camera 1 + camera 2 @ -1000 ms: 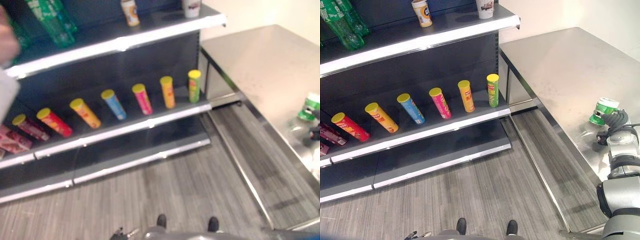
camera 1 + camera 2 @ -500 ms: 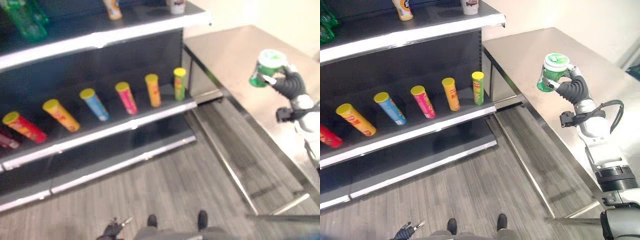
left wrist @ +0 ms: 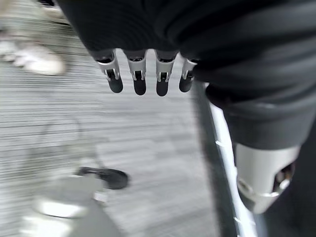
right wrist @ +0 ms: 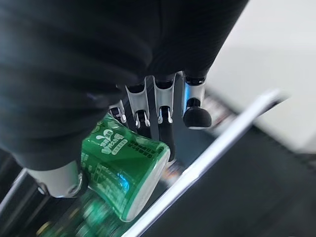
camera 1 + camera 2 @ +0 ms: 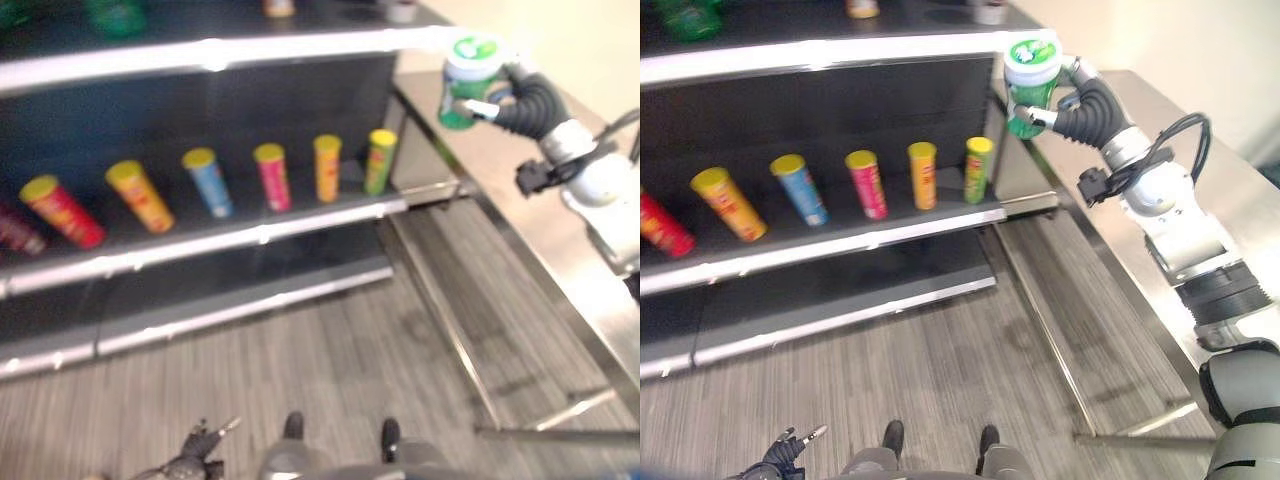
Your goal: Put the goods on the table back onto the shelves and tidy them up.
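The right robot hand (image 5: 1077,108) has its fingers and thumb curled round a green cup-shaped container with a white lid (image 5: 1031,82), holding it upright in the air beside the front corner of the dark top shelf with its silver edge strip (image 5: 840,52), above the gap between the shelving and the stainless steel table (image 5: 1200,190). The left robot hand (image 3: 143,74) hangs low near the grey floor, fingers straight and holding nothing.

On the middle shelf (image 5: 840,245) a row of tall snack tubes with yellow lids (image 5: 923,174) stands upright; a white cup (image 5: 989,12) stands near the top shelf's end.

The risks, as I judge them: the cup's base may catch the shelf's front strip on the way in and tip out of the grasp, since the hold appears to sit on its lower half. Setting it too near the corner could let it fall off, and a wide swing might knock the white cup
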Controlling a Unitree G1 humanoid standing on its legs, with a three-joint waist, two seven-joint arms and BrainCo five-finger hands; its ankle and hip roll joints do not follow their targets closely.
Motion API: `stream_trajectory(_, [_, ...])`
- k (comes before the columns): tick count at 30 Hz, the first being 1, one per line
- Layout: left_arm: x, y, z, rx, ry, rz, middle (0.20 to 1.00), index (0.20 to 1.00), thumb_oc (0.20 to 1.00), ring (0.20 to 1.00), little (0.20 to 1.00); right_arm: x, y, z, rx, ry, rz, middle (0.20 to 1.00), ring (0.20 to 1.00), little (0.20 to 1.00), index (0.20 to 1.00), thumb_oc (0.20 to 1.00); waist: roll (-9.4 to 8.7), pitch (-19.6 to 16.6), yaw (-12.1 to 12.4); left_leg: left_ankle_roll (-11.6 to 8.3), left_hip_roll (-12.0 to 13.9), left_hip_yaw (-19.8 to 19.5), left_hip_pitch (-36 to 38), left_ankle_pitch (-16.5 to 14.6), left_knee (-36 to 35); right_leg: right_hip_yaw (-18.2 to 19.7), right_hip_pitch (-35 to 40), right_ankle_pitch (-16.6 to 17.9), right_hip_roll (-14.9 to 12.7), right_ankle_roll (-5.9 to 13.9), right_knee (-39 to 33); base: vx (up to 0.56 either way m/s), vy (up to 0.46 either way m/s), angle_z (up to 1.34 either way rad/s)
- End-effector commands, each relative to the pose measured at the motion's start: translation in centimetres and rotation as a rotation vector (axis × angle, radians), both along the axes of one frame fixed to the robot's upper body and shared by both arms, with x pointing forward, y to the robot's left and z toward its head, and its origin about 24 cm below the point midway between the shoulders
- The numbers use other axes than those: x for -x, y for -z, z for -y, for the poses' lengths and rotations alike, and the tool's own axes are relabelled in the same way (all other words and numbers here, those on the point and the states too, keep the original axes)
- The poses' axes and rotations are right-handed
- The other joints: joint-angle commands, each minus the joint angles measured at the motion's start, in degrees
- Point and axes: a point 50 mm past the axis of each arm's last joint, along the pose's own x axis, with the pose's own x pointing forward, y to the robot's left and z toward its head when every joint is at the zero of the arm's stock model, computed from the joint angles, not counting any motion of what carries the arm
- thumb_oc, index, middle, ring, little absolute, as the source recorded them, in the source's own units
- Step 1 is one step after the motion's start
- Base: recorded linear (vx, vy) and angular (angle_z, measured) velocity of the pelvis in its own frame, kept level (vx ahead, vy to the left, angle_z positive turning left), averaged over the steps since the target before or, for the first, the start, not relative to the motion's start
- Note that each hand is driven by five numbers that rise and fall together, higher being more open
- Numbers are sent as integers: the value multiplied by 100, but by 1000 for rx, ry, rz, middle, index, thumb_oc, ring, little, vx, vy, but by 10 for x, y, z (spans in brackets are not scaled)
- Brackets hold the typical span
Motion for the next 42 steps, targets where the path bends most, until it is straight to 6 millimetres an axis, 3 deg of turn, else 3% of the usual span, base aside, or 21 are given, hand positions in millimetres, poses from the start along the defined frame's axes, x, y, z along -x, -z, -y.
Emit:
stream_trajectory(1, [5,-3,-11,-20,7,-16,1000,1000,1000,1000,1000,-6,-33,4,-75,25,75,200,200,200,200,200,-369,-390,195,-207,-404,-620,-752,219,-136,250,518,468,214,-79,-1116,-159,-194,100])
stream_trajectory(4, [-5,-1,-1,6,59,-3,1000,1000,1000,1000,1000,-13,-42,17,-65,110,77,200,200,200,200,200,-262,-253,123,-292,-469,-679,-1093,316,-136,-109,547,517,264,-153,-1327,-185,-86,137])
stream_trajectory(7, [-4,-2,-4,7,36,-3,1000,1000,1000,1000,1000,-19,-47,36,-90,218,64,200,200,200,200,200,-238,-130,2,-240,-209,64,-1125,276,191,-479,469,685,59,-181,-1369,-206,49,97])
stream_trajectory(9, [4,-1,-6,1,28,-32,1000,1000,1000,1000,1000,-23,-45,43,-127,251,48,200,200,200,200,200,-267,-172,-74,-239,-88,29,-1011,34,534,-610,380,800,-73,-200,-1357,-145,75,104])
stream_trajectory(10, [7,0,-6,-4,36,-48,1000,1000,1000,1000,1000,-27,-43,51,-150,285,37,200,200,200,200,200,-309,-211,-125,-277,-81,-133,-886,-241,843,-665,306,868,-213,-196,-1374,-95,69,59])
stream_trajectory(11, [7,0,-6,-4,35,-48,1000,1000,1000,1000,1000,-27,-43,51,-150,284,37,200,200,200,200,200,-301,-203,-132,-280,-76,-144,-889,-263,870,-674,321,863,-206,-198,-1375,103,-22,33])
stream_trajectory(12, [-2,8,23,-7,200,-77,1000,1000,1000,1000,1000,-3,29,77,-215,295,-60,200,200,200,200,200,-30,-726,-613,-86,-269,295,514,-733,-136,-307,689,951,-246,69,-1755,193,-58,32])
stream_trajectory(32, [2,8,20,-17,184,-98,1000,1000,1000,1000,1000,-15,28,79,-229,333,-87,200,200,200,200,200,-32,-764,-660,-92,-261,426,577,-758,-136,-253,724,962,-286,73,-1755,13,-2,2])
stream_trajectory(36, [-3,7,20,-17,186,-77,1000,1000,1000,1000,1000,-15,24,71,-203,304,-75,200,200,200,200,200,-14,-761,-667,-102,-247,467,590,-768,-136,-232,698,967,-282,72,-1755,6,-19,-2])
stream_trajectory(42, [-31,-2,25,10,197,59,1000,1000,1000,1000,1000,-10,21,66,-155,289,-55,200,200,200,200,200,-16,-736,-674,-157,-156,468,632,-762,-136,-254,730,887,-204,23,-1749,25,-62,0])
